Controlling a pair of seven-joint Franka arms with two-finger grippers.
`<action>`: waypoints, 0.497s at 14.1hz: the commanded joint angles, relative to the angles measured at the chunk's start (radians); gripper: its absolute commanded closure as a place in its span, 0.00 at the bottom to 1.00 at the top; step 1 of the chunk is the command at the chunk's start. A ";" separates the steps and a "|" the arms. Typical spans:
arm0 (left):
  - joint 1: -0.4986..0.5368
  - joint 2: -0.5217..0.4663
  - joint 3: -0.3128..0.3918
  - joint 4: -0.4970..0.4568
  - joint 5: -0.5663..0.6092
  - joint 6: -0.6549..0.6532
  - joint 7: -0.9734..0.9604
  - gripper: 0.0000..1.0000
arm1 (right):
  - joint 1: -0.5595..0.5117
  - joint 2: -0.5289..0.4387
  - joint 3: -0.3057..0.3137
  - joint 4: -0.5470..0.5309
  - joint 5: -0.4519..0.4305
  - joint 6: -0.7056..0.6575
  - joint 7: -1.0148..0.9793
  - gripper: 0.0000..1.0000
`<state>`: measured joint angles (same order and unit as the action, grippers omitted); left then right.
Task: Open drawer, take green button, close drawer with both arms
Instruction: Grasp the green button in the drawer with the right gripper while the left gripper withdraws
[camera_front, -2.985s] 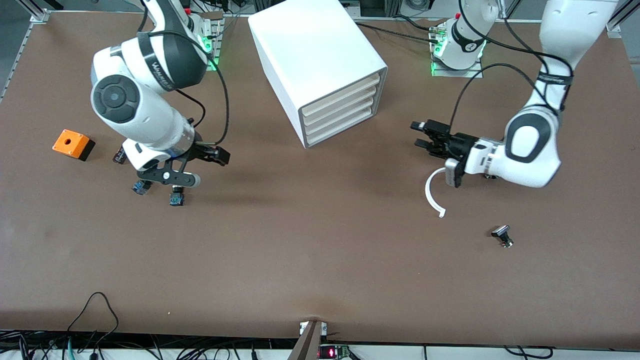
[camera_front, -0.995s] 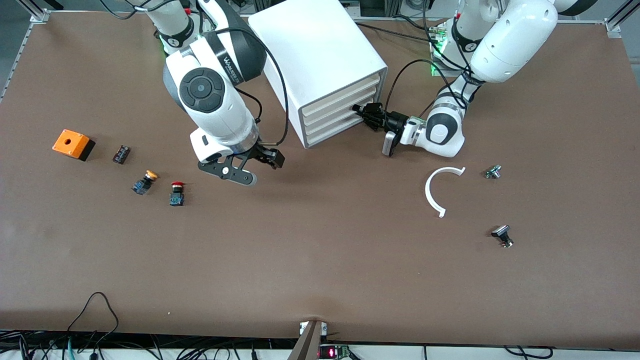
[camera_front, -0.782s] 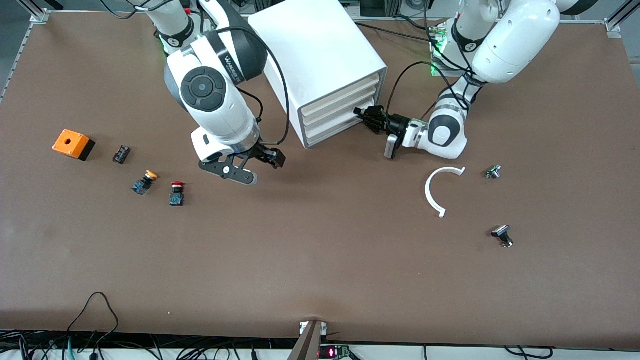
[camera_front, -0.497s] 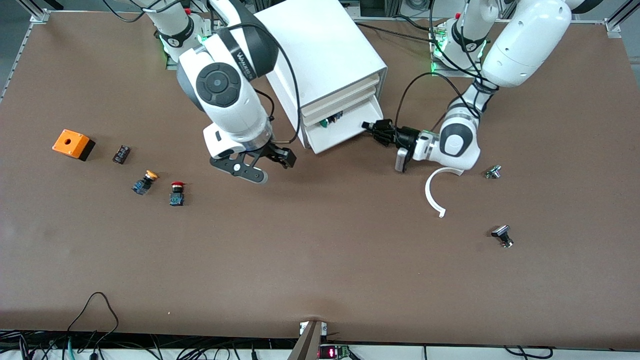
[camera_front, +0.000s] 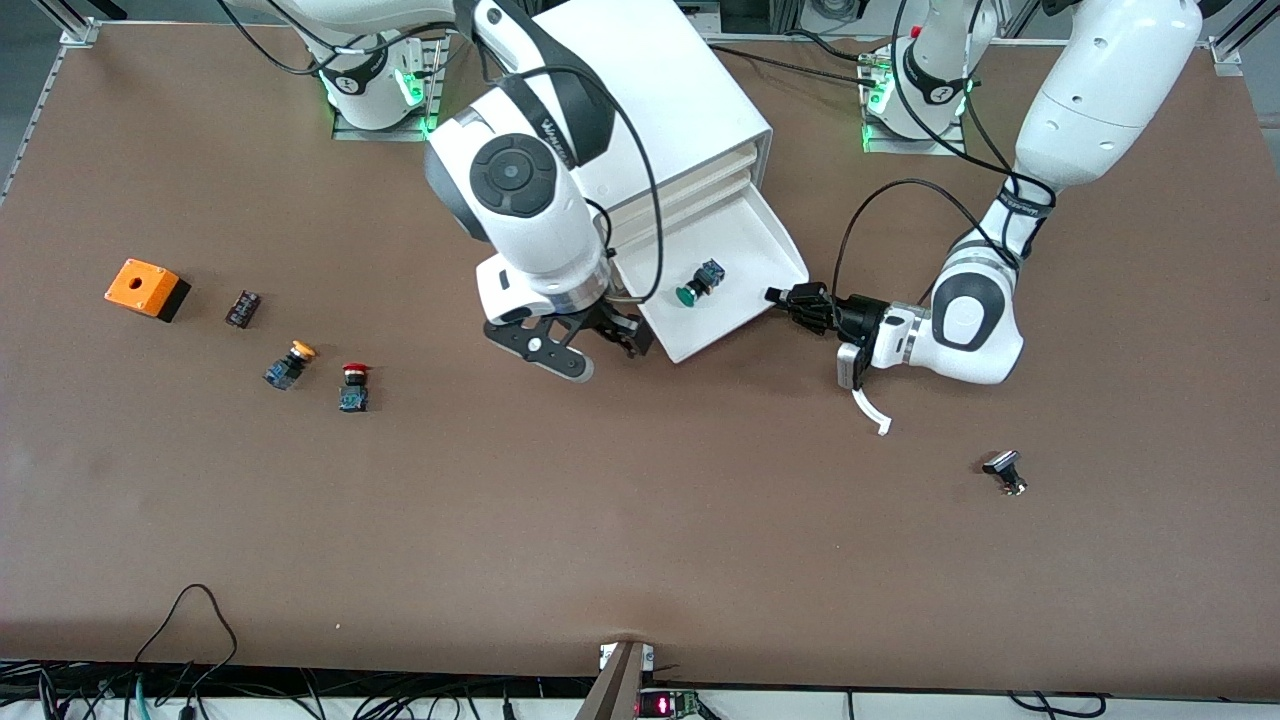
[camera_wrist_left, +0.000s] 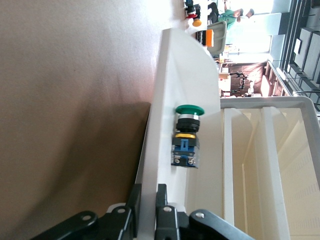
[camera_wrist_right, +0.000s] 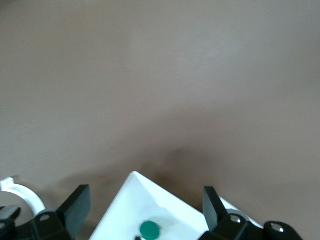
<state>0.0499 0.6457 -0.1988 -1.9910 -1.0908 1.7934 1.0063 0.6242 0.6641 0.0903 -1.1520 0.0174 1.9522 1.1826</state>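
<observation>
The lowest drawer (camera_front: 745, 250) of the white cabinet (camera_front: 660, 90) stands pulled far out as a shallow white tray. The green-capped button (camera_front: 697, 285) lies on its side in it, also visible in the left wrist view (camera_wrist_left: 186, 135) and the right wrist view (camera_wrist_right: 150, 230). My left gripper (camera_front: 778, 297) is shut on the drawer's front wall (camera_wrist_left: 170, 75) at the corner toward the left arm's end, one finger (camera_wrist_left: 162, 197) inside and one outside. My right gripper (camera_front: 622, 337) hangs open over the drawer's other front corner (camera_wrist_right: 135, 197), holding nothing.
An orange box (camera_front: 146, 288), a small black part (camera_front: 242, 308), a yellow-capped button (camera_front: 288, 365) and a red-capped button (camera_front: 352, 387) lie toward the right arm's end. A white curved strip (camera_front: 872, 410) pokes out under the left wrist. A small metal part (camera_front: 1005, 471) lies nearer the camera.
The left gripper has drawn the lowest drawer out toward the front camera, uncovering the green button. The right arm has swung from the small buttons over to the drawer's corner.
</observation>
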 joint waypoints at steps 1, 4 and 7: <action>0.011 -0.014 0.002 0.015 0.049 -0.003 -0.054 0.00 | 0.054 0.055 -0.014 0.060 -0.024 0.045 0.109 0.00; 0.025 -0.095 0.009 0.020 0.144 -0.003 -0.167 0.00 | 0.101 0.081 -0.017 0.069 -0.033 0.059 0.162 0.00; 0.042 -0.204 0.010 0.072 0.349 -0.005 -0.398 0.00 | 0.156 0.110 -0.020 0.071 -0.040 0.057 0.234 0.00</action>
<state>0.0837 0.5495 -0.1941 -1.9291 -0.8635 1.7983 0.7518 0.7381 0.7349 0.0862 -1.1256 -0.0043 2.0159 1.3570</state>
